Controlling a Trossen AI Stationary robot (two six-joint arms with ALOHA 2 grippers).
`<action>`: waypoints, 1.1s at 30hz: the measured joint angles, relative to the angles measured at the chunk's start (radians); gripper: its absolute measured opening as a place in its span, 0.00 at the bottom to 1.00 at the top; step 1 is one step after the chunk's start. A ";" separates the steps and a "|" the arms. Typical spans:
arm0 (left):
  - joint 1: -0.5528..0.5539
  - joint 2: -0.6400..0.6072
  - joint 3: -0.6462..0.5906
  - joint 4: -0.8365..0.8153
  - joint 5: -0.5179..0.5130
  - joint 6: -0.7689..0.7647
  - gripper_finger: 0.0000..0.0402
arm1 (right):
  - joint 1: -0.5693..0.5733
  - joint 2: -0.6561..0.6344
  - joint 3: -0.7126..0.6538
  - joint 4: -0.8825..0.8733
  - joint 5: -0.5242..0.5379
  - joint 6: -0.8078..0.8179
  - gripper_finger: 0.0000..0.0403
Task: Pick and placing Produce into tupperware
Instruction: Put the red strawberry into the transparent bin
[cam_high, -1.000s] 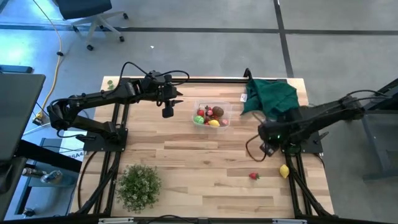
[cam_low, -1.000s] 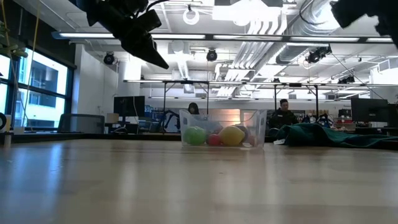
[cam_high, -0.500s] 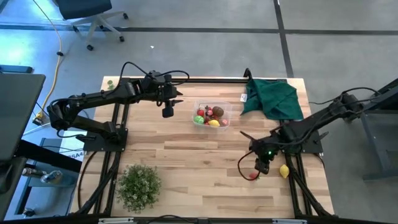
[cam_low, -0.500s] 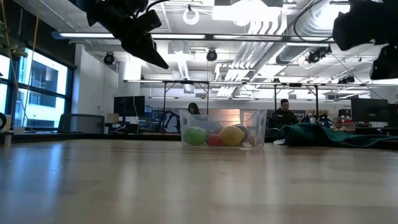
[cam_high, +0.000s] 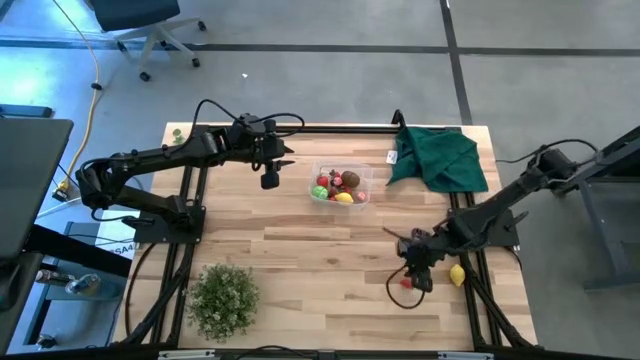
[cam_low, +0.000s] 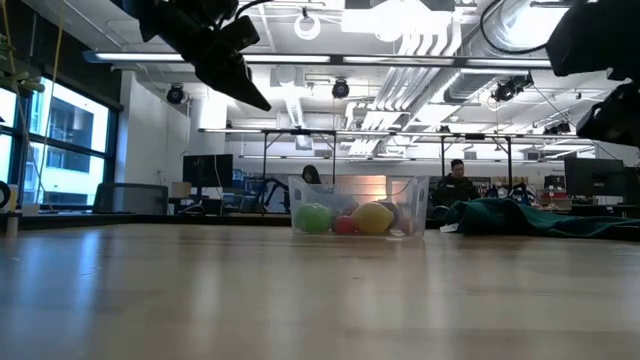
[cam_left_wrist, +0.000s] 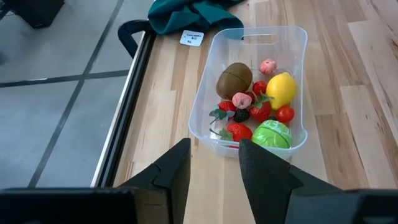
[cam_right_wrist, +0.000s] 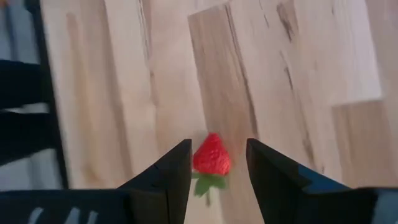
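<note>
Right gripper (cam_high: 418, 272) had swung down from beside the green cloth (cam_high: 437, 157) to the near right part of the table (cam_high: 300, 260), and now hung directly over a loose strawberry (cam_right_wrist: 211, 155), with its fingers (cam_right_wrist: 165, 174) parted and the fruit showing in the gap between them, not yet touched as far as could be seen. That shift suggested the pick of this berry was about to begin; only a descent and a squeeze seemed left.

Relative to the tupperware (cam_high: 341, 186), the strawberry lay well off toward the near right corner, with a stray lemon (cam_high: 457, 275) just beside it on the right. The berry was small, red, cone-shaped, with a green leafy cap, lying on its side on bare wood.

Left gripper (cam_high: 270, 180) waited just left of the tupperware, its fingers apart and empty. The clear tub already held a kiwi (cam_left_wrist: 234, 79), another lemon (cam_left_wrist: 280, 90), a green ball (cam_left_wrist: 271, 134) and several small red fruits.
</note>
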 joint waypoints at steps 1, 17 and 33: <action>0.000 0.000 0.000 0.000 0.000 0.000 0.31 | 0.016 0.017 0.009 -0.002 0.027 -0.011 0.35; 0.000 0.000 0.000 0.000 -0.001 0.000 0.31 | 0.146 0.237 0.172 -0.111 0.063 -0.024 0.35; 0.000 0.000 0.000 -0.001 -0.004 0.000 0.31 | 0.154 0.277 0.171 -0.116 0.077 0.080 0.41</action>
